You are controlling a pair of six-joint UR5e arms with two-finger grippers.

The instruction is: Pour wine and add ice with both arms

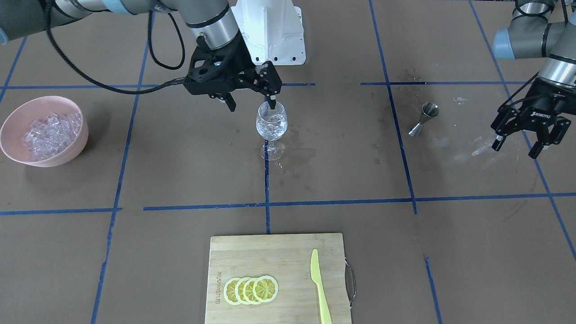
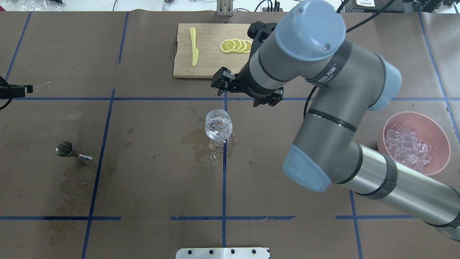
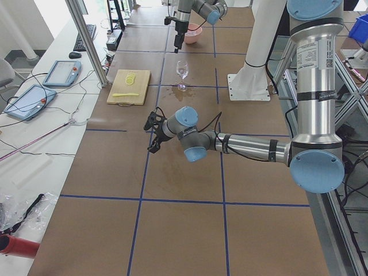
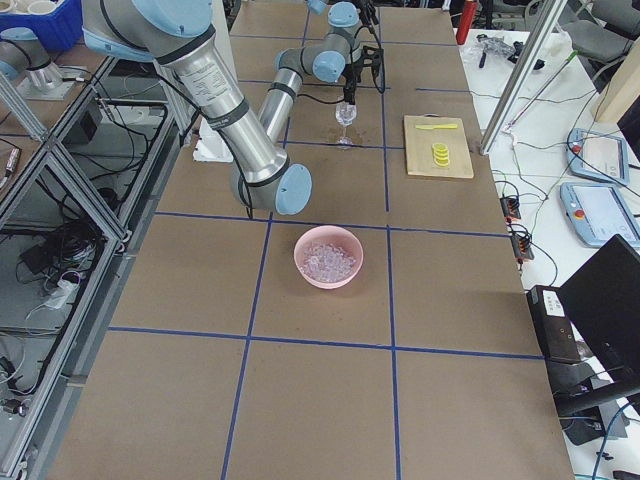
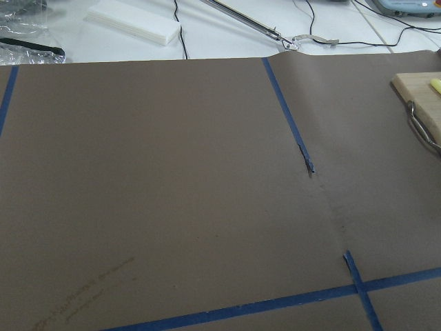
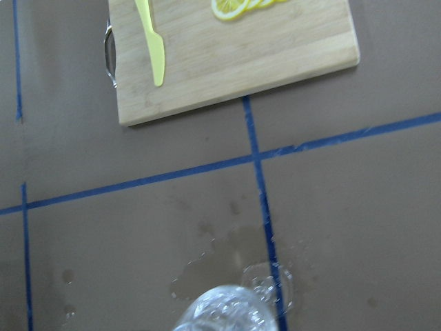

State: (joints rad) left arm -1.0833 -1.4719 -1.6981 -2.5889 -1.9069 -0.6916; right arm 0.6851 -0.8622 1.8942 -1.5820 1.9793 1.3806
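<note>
Two sets of fingers stand spread and empty. The right gripper [image 1: 252,106] hangs over the wine glass [image 1: 266,131] mid-counter, with its fingertips clear above the rim. Ice [image 1: 273,120] glints inside the glass, and any wine is indistinguishable from it. More ice fills the pink bowl [image 1: 67,155] far left. The left gripper [image 1: 515,150] moves near the upright jigger [image 1: 423,119]. A careless descent could clip the rim and topple the glass, whose foot sits in a puddle [image 1: 300,155].

Bright, even light from above covers my table [image 1: 405,252]; shadows are soft and faint. In my right wrist view the glass [image 6: 227,314] looks blurred, perhaps too close.
</note>
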